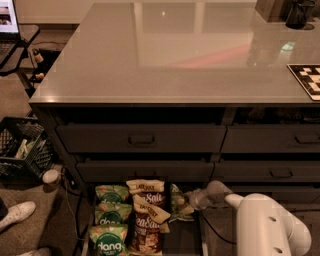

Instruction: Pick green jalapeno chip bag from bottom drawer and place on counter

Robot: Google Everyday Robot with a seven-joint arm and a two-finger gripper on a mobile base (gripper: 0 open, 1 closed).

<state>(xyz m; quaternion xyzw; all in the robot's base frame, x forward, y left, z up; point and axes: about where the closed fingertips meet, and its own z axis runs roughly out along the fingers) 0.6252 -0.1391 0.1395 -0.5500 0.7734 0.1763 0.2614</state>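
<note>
The bottom drawer (183, 239) is pulled open at the foot of the cabinet. The green jalapeno chip bag (176, 201) stands tilted at the drawer's back right, beside brown "Sea Salt" bags (148, 215) and green "dang" bags (110, 220). My gripper (191, 204) reaches in from the right on the white arm (265, 225) and touches the jalapeno bag's right edge, low inside the drawer. The glossy grey counter (175, 55) spreads above.
Closed dark drawers (142, 139) sit above the open one. A checkered board (306, 79) and a dark cup (299, 13) are on the counter's right. A black crate (22, 147), a white cup (50, 176) and a shoe (16, 214) lie on the floor at left.
</note>
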